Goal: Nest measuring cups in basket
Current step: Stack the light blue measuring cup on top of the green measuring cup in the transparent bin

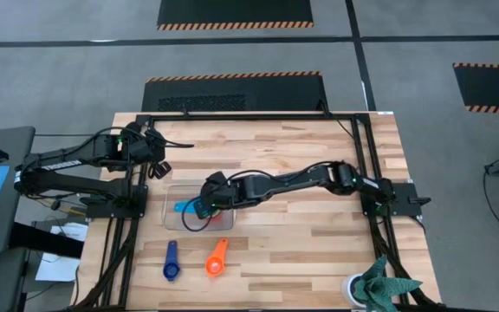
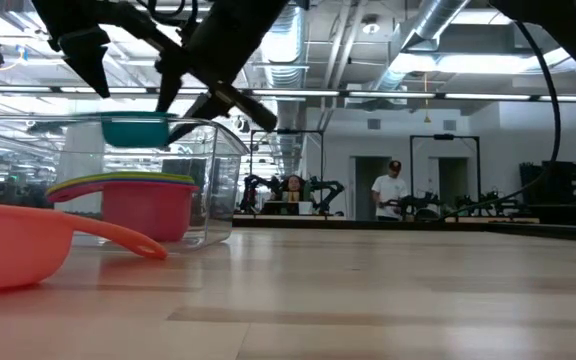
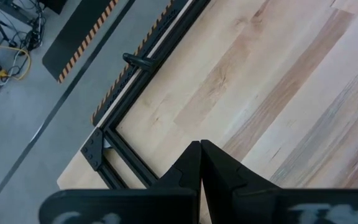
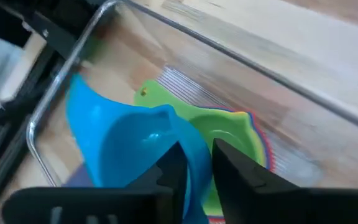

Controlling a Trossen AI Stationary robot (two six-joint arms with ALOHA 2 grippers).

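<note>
The clear basket (image 1: 171,217) stands near the table's left side and holds a nested stack of cups, red (image 2: 146,212) lowest, with the green cup (image 4: 225,127) on top. My right gripper (image 4: 194,171) hangs over the basket, shut on the light blue cup (image 4: 126,149). In the low view the light blue cup (image 2: 133,130) hovers just above the stack. The orange cup (image 1: 217,257) and the dark blue cup (image 1: 171,260) lie on the table nearer than the basket. My left gripper (image 1: 158,166) waits shut, left of the basket and farther back. My right gripper pinches the light blue cup's bowl wall (image 4: 196,163) at its rim, one finger (image 4: 169,174) inside the bowl and the other outside. It comes slanting down from the table's right. The cup is lifted clear above the stack, and its handle (image 1: 180,206) points toward the table's left.
Black frame rails run along the table's left edge (image 1: 132,217) and far edge (image 1: 249,117). A green plant (image 1: 379,286) sits at the near right corner. Bare wood lies right of the basket and across the table's middle. People stand in the room far behind.
</note>
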